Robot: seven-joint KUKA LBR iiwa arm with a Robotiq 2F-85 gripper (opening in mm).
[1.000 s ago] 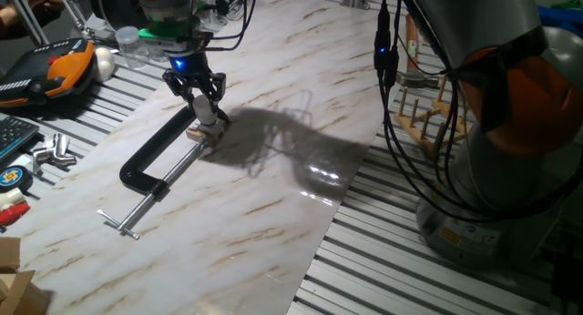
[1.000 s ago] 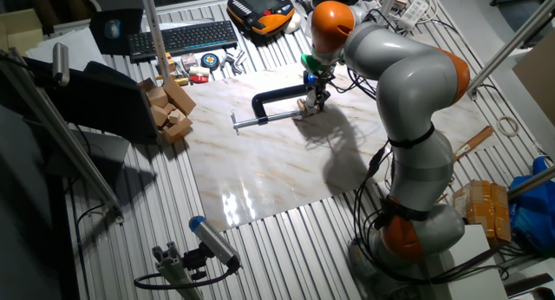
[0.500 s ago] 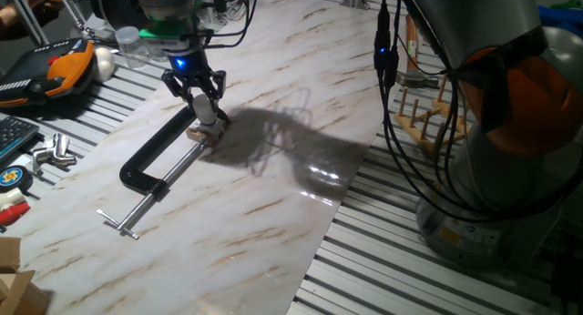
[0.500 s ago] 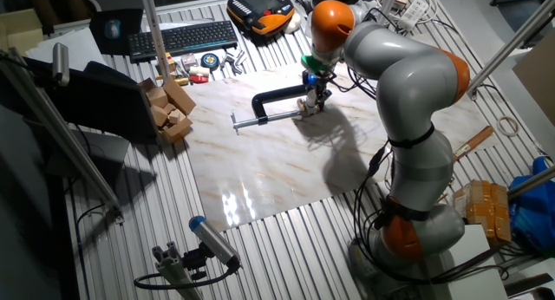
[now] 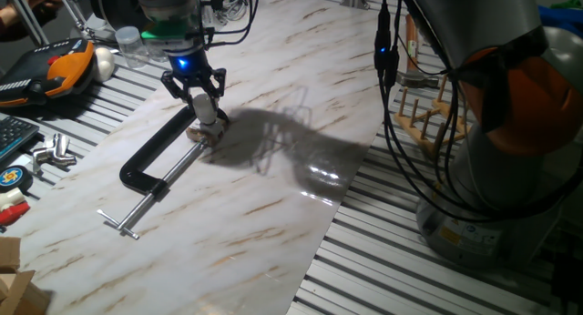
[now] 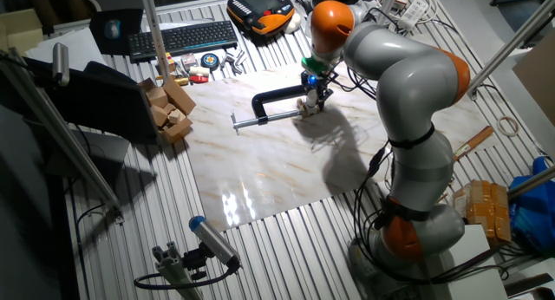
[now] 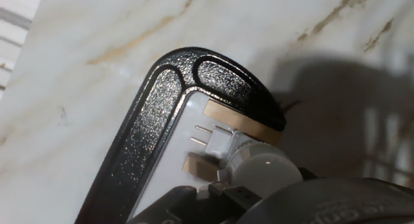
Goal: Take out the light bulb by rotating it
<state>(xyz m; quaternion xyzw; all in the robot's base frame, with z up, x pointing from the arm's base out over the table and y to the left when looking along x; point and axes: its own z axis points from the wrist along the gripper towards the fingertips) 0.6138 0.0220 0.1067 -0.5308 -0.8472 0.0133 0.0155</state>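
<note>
The light bulb (image 5: 200, 103), a small frosted white globe, stands over a tan wooden block (image 5: 201, 133) held in the jaw of a black C-clamp (image 5: 150, 162) on the marble board. My gripper (image 5: 206, 113) comes down from above, its black fingers shut on the bulb's sides. The hand view shows the bulb (image 7: 266, 167) with its silver base and two metal pins pointing at the block (image 7: 238, 119) inside the clamp frame (image 7: 155, 130). My dark fingers (image 7: 184, 201) fill the bottom edge there. In the other fixed view the bulb shows between the gripper's fingers.
The marble board (image 5: 273, 197) lies on a slatted metal table. An orange and black pendant (image 5: 56, 69) and loose metal parts (image 5: 53, 151) lie left. A wooden peg rack (image 5: 424, 115) and hanging cables (image 5: 387, 51) stand right. Wooden blocks (image 6: 169, 107) and a keyboard (image 6: 182, 35) sit beyond.
The hand has turned slightly in place around the bulb. The clamp and the block have not moved.
</note>
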